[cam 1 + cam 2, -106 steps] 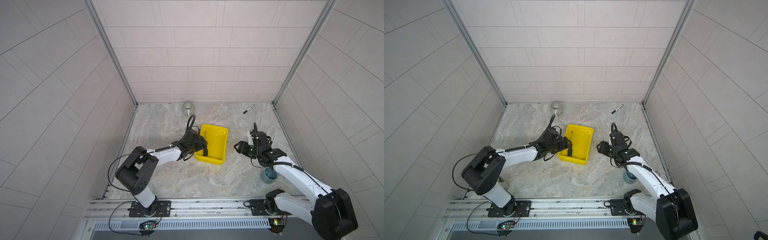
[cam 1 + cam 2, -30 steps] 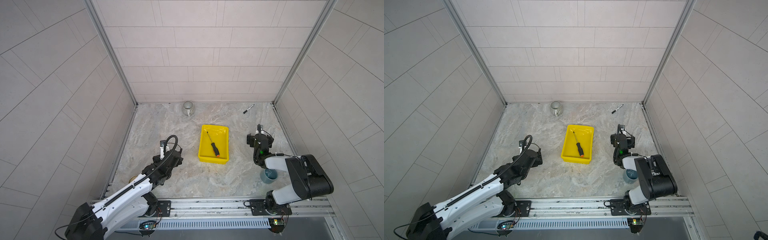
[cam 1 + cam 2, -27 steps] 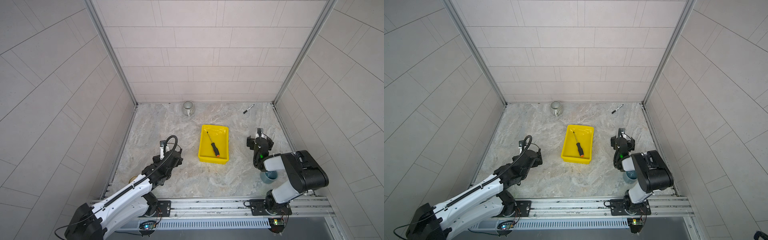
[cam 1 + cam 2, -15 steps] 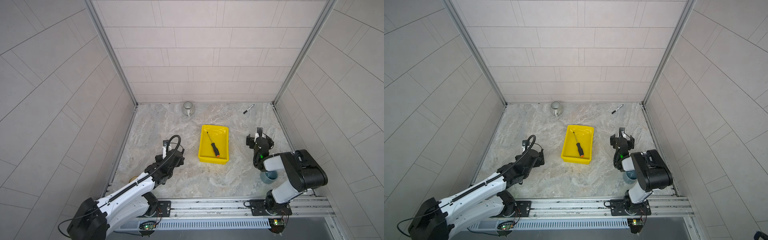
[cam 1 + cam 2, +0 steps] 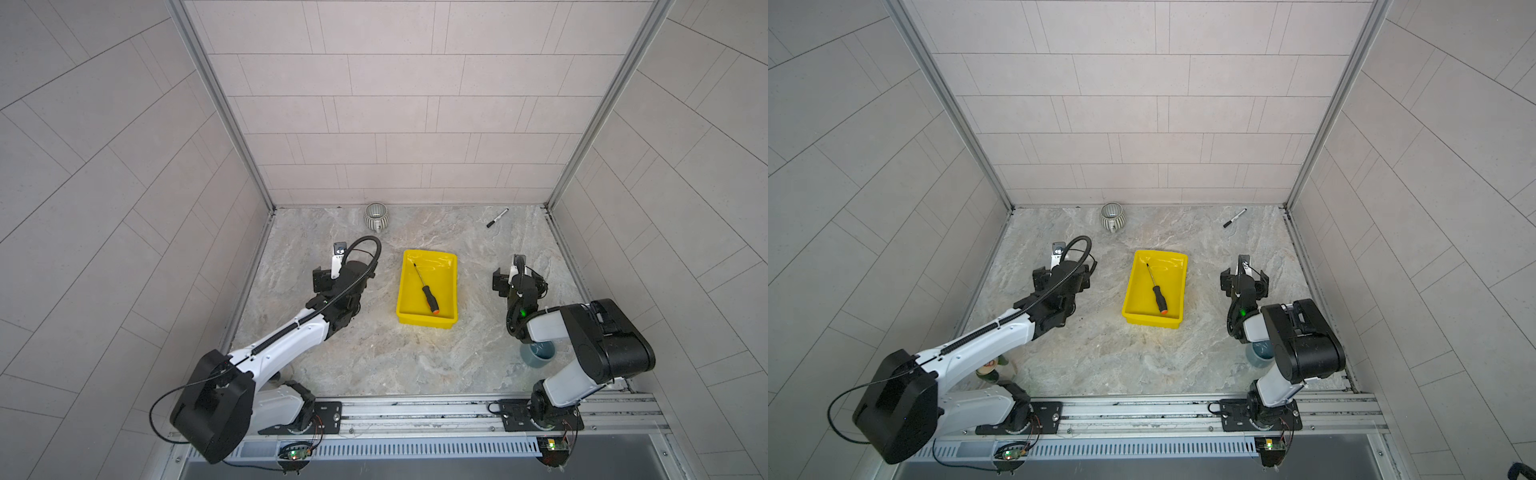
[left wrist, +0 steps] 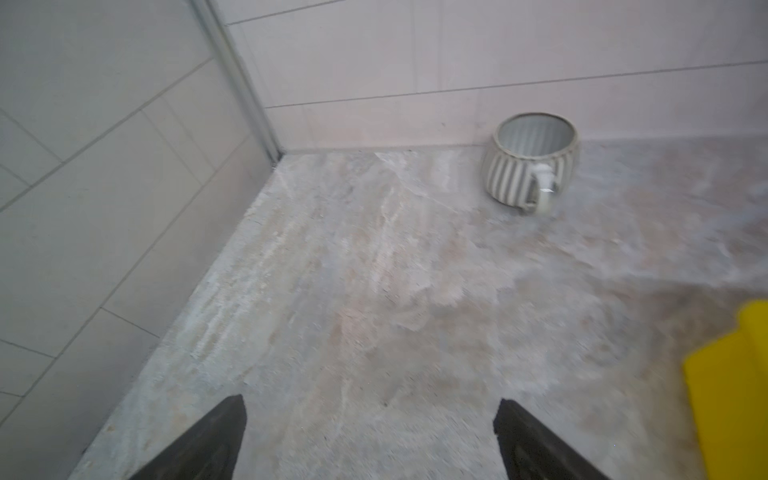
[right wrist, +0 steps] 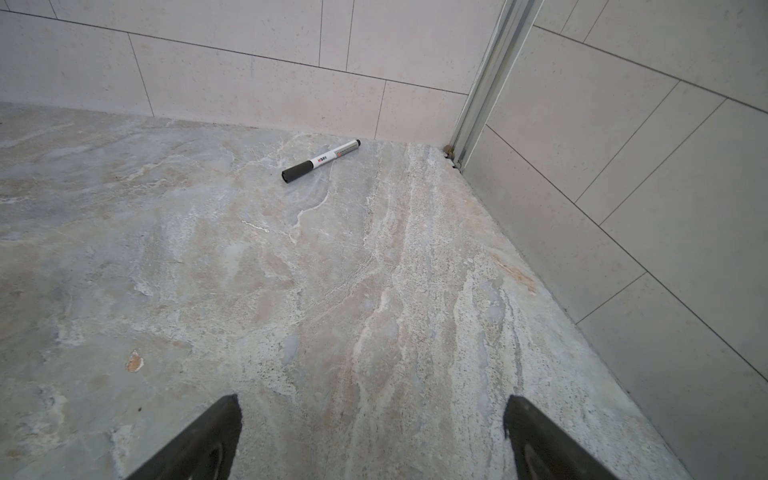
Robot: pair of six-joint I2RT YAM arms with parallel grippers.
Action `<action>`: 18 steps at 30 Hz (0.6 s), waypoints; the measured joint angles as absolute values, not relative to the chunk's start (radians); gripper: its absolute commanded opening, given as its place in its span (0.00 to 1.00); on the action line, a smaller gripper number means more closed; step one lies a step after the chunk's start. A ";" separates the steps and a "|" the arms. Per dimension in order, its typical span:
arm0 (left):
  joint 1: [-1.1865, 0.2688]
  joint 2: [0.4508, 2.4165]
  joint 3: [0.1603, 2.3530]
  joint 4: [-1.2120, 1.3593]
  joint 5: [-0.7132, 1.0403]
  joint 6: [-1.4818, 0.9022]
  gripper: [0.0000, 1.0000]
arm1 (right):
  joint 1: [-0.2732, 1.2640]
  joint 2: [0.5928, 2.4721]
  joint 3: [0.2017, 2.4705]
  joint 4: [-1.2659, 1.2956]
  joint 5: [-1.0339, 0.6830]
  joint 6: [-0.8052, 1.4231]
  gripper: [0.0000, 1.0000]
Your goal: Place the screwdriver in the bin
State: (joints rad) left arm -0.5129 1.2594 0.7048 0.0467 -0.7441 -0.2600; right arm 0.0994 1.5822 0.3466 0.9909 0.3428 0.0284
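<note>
1. The screwdriver [image 5: 424, 291] [image 5: 1156, 291] is lying flat inside the yellow bin [image 5: 441, 277] [image 5: 1174, 282], right there in both top views. Nothing is touching it.
2. It sits on a slant. The thin metal tip points to the bin's far left corner, and the orange cap rests near the front wall.
3. The bin stands mid-tabletop [image 5: 395, 361], between the two arms.
4. The left gripper [image 5: 345, 272] [image 5: 1063, 270] hangs over bare tabletop to the left of the bin, well apart from the screwdriver. Its jaws are spread wide and hold nothing.
5. On the left wrist camera, that gripper [image 6: 370, 415] frames only marbled surface. A yellow corner of the bin [image 6: 731, 386] shows at the edge, and a striped mug [image 6: 532, 166] stands by the back wall.
6. The right gripper [image 5: 519, 278] [image 5: 1244, 276] is on the other side of the bin, also clear of it, with jaws gaping and empty.
7. Its wrist camera shows the gripper [image 7: 372, 405] aimed at a marker [image 7: 320, 161] lying far ahead near the back corner.
8. A blue-grey cup [image 5: 538, 355] sits partly hidden under the right arm.
</note>
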 measured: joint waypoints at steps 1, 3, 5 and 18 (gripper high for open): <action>-0.484 1.281 0.705 0.075 -0.774 -0.239 1.00 | 0.099 1.582 0.347 0.991 0.343 0.028 0.99; -0.440 1.318 0.693 0.115 -0.831 -0.201 1.00 | 0.099 1.582 0.347 0.991 0.343 0.028 1.00; -0.408 1.353 0.665 0.157 -0.878 -0.162 1.00 | 0.099 1.582 0.347 0.991 0.343 0.028 0.99; -0.336 1.422 0.458 0.492 -0.874 0.045 1.00 | 0.099 1.582 0.347 0.991 0.343 0.026 0.99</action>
